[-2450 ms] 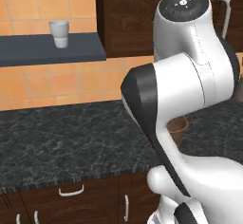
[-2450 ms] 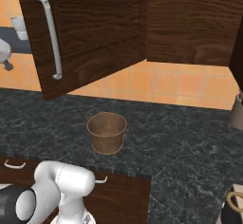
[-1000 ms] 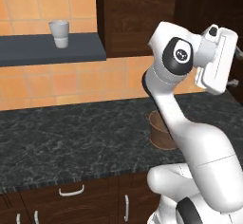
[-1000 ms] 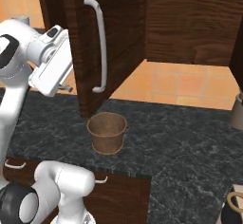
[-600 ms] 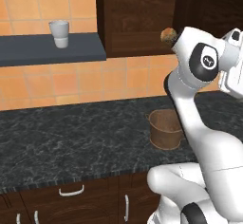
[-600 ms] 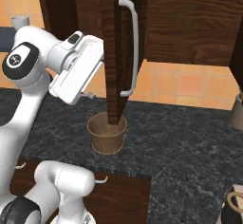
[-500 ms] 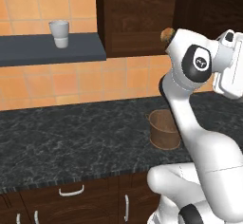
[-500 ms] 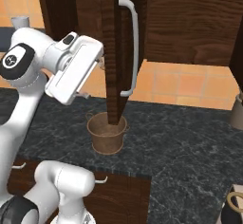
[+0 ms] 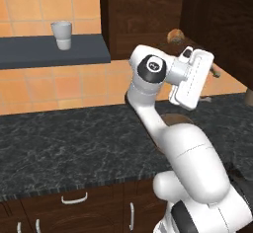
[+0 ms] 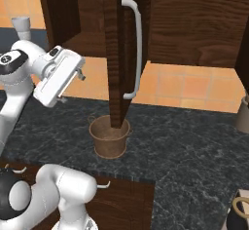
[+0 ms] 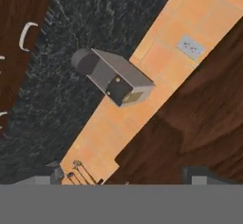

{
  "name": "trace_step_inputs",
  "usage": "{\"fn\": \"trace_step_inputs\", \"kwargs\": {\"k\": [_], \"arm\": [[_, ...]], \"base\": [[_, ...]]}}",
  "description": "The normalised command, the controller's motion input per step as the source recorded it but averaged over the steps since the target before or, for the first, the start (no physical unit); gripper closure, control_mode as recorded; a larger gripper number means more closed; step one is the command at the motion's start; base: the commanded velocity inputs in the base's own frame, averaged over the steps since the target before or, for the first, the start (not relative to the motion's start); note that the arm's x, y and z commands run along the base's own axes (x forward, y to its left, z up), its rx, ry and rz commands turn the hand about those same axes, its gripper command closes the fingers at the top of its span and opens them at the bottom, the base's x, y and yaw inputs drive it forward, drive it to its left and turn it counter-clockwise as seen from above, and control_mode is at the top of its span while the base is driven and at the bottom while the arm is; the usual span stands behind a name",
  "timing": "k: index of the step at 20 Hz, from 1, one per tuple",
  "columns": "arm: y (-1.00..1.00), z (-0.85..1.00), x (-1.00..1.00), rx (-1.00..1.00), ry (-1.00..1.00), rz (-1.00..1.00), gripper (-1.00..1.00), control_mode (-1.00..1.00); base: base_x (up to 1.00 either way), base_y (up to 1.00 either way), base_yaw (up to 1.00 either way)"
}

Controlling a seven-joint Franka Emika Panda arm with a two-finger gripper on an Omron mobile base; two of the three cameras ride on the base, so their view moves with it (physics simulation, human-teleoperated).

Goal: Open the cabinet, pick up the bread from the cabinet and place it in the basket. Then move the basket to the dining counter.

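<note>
Standing open, the cabinet (image 10: 119,53) door is swung out edge-on toward the right base camera, its curved silver handle (image 10: 135,48) facing right. In the left base view the cabinet (image 9: 148,15) interior is showing dark, with a small tan-brown lump (image 9: 175,35) sitting on its floor just above the arm's wrist; it is too small to say whether this is the bread.

The hand (image 10: 78,74) is hovering in the air left of the door edge, well above the table (image 10: 185,141), touching nothing. Its fingers are spread wide and pinching nothing. In the left base view the hand (image 9: 211,81) is poking out to the right of the white wrist block, level with the cabinet's lower edge.

The basket (image 10: 110,136) is sitting upright on the black speckled table, directly below the bottom corner of the open door, which is overlapping its mouth in this view. In the left base view the basket (image 9: 170,120) is mostly hiding behind the arm, only part of its rim showing.

A white cup (image 9: 62,34) is resting on the dark wall shelf (image 9: 54,53) at far left. The hand view is looking along the orange tile wall at a grey toaster-like box (image 11: 114,76) on the table, with a wall socket (image 11: 191,46) beyond it.
</note>
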Motion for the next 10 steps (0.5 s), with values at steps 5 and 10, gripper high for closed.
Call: {"fn": "trace_step_inputs", "kwargs": {"k": [5, 10], "arm": [[0.51, -1.0, 0.78, 0.66, -0.3, -0.33, -1.0, -1.0], [0.01, -0.65, 0.41, 0.46, -0.58, -0.42, -1.0, -1.0]], "base": [[0.0, 0.0, 0.0], [0.0, 0.0, 0.0]]}}
